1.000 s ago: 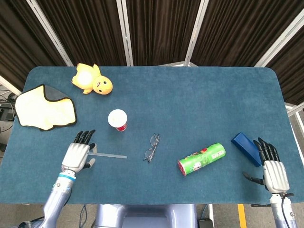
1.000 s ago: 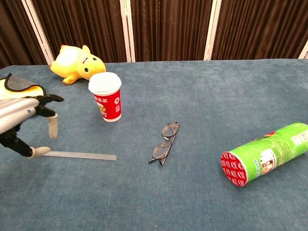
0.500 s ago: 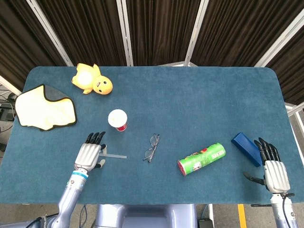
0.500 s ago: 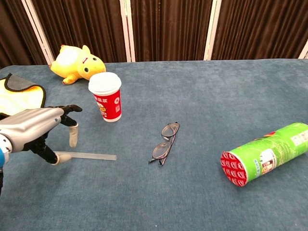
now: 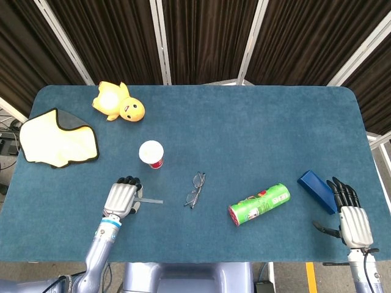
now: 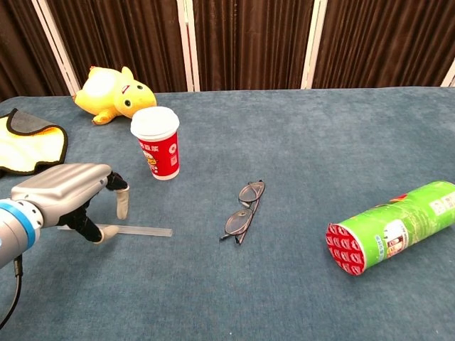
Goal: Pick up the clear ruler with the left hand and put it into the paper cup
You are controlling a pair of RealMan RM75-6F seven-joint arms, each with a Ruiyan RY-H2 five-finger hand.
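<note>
The fingers (image 6: 121, 201) of the left hand (image 5: 122, 198) have curled downward over the near end of the clear ruler (image 6: 135, 230), where a moment ago they were stretched out flat and further left; thumb and fingertips now straddle the strip, but I cannot tell whether they actually pinch it, and it still lies flat on the worktop (image 5: 244, 134). That suggests the grasp is just beginning, with lifting and delivery all ahead. The left arm has slid rightward along the front edge, its palm facing down, knuckles up, wrist low. The right hand (image 5: 350, 213) rests far off at the opposite end, fingers extended and apart, holding nothing. The paper cup (image 5: 151, 154) stands upright just beyond the ruler, near the hand.
</note>
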